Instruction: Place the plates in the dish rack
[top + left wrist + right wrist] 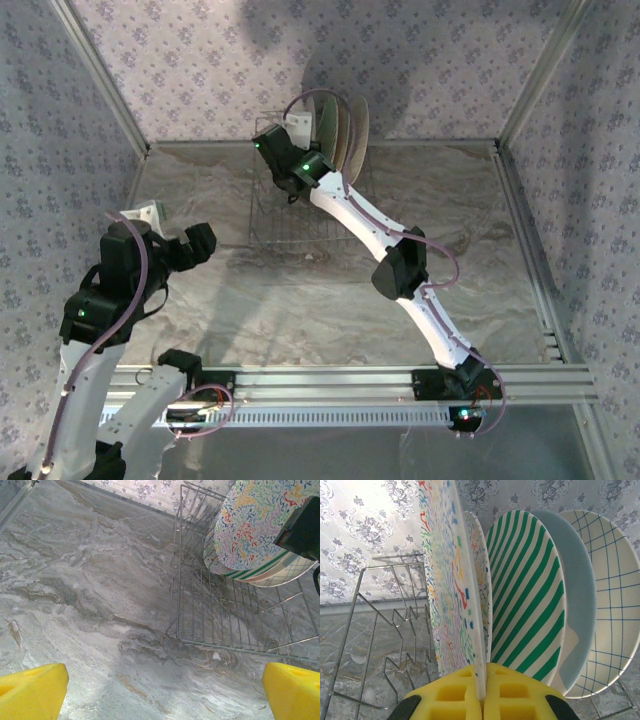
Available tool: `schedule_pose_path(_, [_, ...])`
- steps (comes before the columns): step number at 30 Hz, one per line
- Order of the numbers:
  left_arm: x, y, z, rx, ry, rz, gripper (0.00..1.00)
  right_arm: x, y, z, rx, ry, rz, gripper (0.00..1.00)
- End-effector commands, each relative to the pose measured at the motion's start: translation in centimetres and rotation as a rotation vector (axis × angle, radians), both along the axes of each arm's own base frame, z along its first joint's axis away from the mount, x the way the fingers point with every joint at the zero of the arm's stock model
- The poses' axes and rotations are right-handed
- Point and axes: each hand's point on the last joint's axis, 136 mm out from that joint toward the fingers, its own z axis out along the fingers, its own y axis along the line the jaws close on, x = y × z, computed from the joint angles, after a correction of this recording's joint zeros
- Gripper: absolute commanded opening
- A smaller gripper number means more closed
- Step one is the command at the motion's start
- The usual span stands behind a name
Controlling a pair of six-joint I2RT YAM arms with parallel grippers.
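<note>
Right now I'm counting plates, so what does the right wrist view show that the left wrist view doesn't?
Right wrist view: the right pincer shut on the rim of the front mosaic plate, and behind it, each apart on edge, the second mosaic plate, green-striped plate, grey plate and blue-lined plate. Left wrist view: the left pincer open over the table, and the free near prongs of the dish rack. Shared: the rack, a mosaic face, green stripes, the lined rim.

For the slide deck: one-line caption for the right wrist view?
Right gripper clamps a mosaic plate by its rim, upright in the dish rack, beside four racked plates.
</note>
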Motion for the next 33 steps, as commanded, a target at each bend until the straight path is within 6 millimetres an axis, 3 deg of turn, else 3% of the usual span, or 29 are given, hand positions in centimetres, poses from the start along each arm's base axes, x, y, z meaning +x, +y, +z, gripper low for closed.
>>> schedule_pose_path(1, [0.7,-0.2,0.2,-0.004,-0.022,-0.004,0.99,0.3,0.0,4.2,0.068,-0.119,-0.03,0.0])
schedule_pose_path(5, [0.8,-0.2,-0.1,-0.001,-0.018,-0.007,0.99,0.3,0.3,5.3,0.073,-0.154,-0.028,0.0])
schedule_pose_path(12, [0.7,0.2,0.0,0.033,-0.021,0.0,0.99,0.5,0.7,5.3,0.107,-0.17,-0.032,0.0])
schedule_pose_path(33, [0.5,0.7,0.1,0.079,-0.021,-0.009,0.99,1.0,2.5,0.2,0.12,-0.101,-0.035,0.0])
